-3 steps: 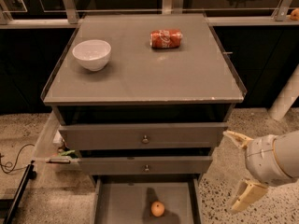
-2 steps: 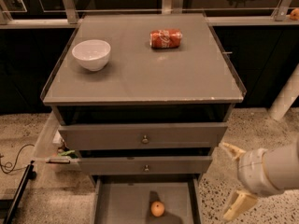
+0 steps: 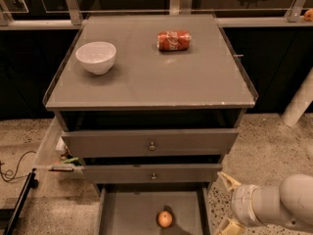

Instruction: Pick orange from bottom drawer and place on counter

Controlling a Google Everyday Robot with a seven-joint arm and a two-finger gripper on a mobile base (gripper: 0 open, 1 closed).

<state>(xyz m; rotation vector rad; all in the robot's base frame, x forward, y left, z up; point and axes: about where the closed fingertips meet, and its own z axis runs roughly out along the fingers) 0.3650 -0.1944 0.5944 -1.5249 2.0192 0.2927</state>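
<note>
The orange (image 3: 165, 219) lies on the grey floor of the open bottom drawer (image 3: 127, 214), near its middle, at the bottom of the camera view. My gripper (image 3: 226, 202) is at the lower right, just right of the drawer's side wall and level with the orange. It is open, with one pale fingertip (image 3: 228, 181) pointing up-left and the other at the frame's bottom edge. It holds nothing. The counter (image 3: 151, 77) is the broad grey cabinet top above.
A white bowl (image 3: 96, 57) sits at the counter's left and a crushed red soda can (image 3: 173, 40) at its back right. Two wider drawers with knobs (image 3: 151, 145) stand slightly open. A clear side bin (image 3: 56, 151) and cables lie at left. A pale post (image 3: 299, 102) stands at right.
My gripper and arm have moved down and to the left, closer to the bottom drawer's right side. The orange, bowl and can have not moved.
</note>
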